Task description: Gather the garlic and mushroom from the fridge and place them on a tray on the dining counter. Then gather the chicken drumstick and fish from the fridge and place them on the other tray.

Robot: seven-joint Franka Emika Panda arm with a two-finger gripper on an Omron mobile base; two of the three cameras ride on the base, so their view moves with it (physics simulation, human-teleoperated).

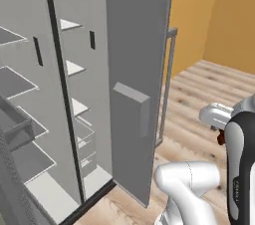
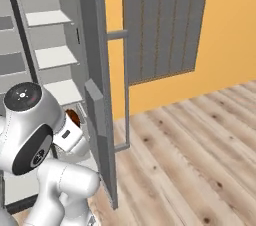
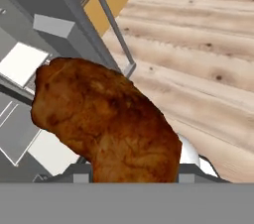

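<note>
A browned chicken drumstick [image 3: 104,119] stands close before the camera in the hand view, rising from my gripper, which is shut on it and whose fingertips it hides. In the right base view the drumstick [image 2: 73,116] is a small brown patch at my gripper [image 2: 70,129], just in front of the fridge's open door [image 2: 92,80]. The grey fridge [image 1: 74,94] stands open, and the white shelves in view are bare. In the left base view my hand [image 1: 217,117] hangs over the wooden floor, right of the open door [image 1: 132,94]. The trays, dining counter, garlic, mushroom and fish are out of view.
The open fridge door with its long bar handle [image 2: 125,90] juts out over the floor close to my arm. A grey panelled cabinet [image 2: 165,30] hangs on the orange wall. Wooden floor [image 2: 200,145] stretches away to the right.
</note>
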